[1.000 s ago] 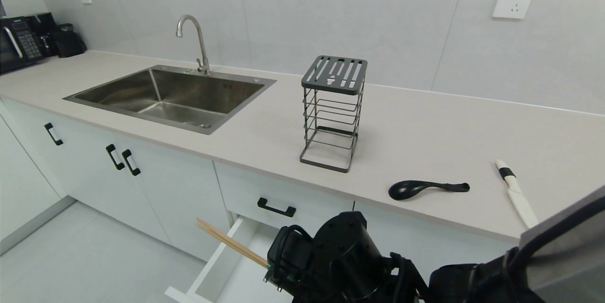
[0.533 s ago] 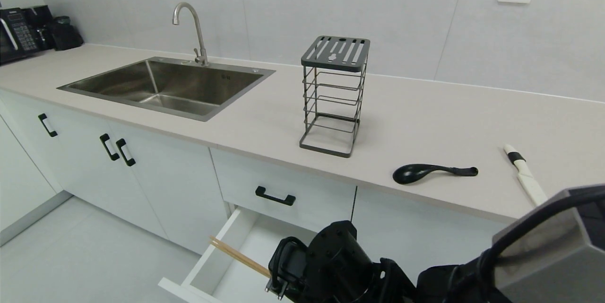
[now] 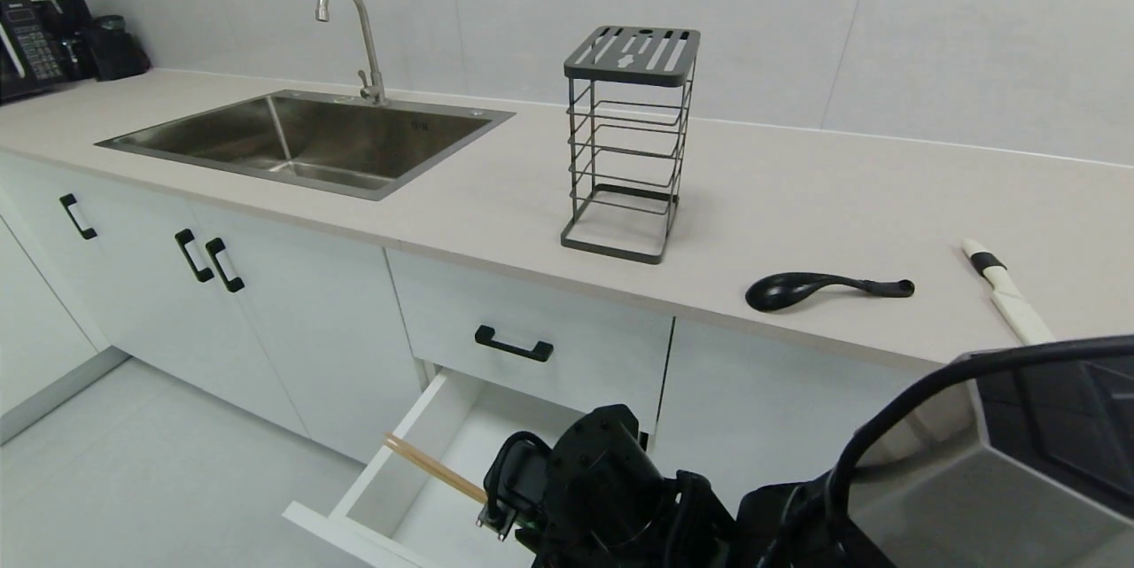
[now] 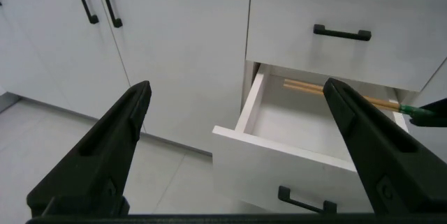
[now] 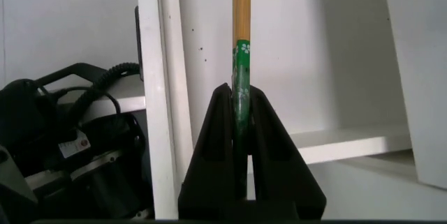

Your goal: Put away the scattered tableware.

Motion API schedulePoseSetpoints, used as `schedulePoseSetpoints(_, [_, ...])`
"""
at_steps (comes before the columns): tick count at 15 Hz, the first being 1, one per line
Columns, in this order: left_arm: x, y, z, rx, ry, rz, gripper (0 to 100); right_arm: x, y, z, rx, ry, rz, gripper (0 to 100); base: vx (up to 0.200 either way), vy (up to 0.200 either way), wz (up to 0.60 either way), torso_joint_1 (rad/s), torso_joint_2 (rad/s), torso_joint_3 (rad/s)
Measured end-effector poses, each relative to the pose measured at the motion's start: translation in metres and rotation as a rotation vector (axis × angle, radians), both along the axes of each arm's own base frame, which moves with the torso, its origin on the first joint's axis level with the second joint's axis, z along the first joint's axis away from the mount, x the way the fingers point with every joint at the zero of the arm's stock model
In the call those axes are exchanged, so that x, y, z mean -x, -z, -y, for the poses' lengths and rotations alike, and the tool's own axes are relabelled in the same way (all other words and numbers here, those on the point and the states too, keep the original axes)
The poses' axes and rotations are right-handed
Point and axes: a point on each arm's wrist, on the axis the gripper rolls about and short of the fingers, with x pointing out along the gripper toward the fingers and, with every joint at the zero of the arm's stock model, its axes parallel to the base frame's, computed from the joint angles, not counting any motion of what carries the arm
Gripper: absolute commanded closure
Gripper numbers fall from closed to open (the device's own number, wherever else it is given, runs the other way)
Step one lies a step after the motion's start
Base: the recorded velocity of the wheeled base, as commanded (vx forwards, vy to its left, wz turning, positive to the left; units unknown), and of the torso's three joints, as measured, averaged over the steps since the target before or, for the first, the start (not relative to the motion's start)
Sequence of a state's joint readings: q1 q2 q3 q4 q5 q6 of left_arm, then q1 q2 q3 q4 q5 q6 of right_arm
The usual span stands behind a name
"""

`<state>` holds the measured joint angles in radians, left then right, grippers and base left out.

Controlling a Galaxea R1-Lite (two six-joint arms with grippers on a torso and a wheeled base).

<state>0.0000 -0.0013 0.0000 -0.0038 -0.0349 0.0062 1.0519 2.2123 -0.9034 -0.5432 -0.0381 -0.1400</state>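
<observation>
- Grey wall tiles back a pale tabletop [image 3: 797, 187] that carries a sink [image 3: 301, 138], a wire rack [image 3: 629, 143], a black spoon [image 3: 824, 289] and a white knife [image 3: 1005, 293]. Below it a white drawer [image 3: 330, 531] stands pulled out.
- On the right gripper [image 5: 241, 98], the jaws are clenched on the green end of the chopsticks [image 3: 432, 467]. Their bare wooden ends reach out over the open drawer toward its side wall.
- On the left gripper [image 4: 237, 88], the jaws are released wide and hold nothing. It faces the drawer from the front.
- The step in hand looks like laying the chopsticks in the drawer. It would go best to bring them below the rim, level and inside the walls, before letting go, since sticks dropped from height are likely to bounce and part.
- Whether the tips already clear the side wall cannot be told.
- Overhead, the shut drawer front with its black handle [image 3: 514, 344] hangs close above the back of the opening. The free room is toward the drawer's front panel and upward on that side.
- Spoon and knife lie near the tabletop's front edge, well apart from the rack, and are yet to be put away.
</observation>
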Motion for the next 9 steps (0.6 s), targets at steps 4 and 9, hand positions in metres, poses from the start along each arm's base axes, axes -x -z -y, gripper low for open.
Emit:
schedulePoseSetpoints(4, [0.0,0.0,0.0,0.0,0.0,0.0,0,-0.009,0.003,-0.002,-0.004,0.021,0.004,100,0.0,0.0,0.0,-0.201,0.37,0.162])
schedulePoseSetpoints(9, [0.0,0.0,0.0,0.0,0.0,-0.001,0,-0.028,0.014,-0.008,0.004,0.064,0.027,100,0.0,0.0,0.0,-0.04,0.08,0.04])
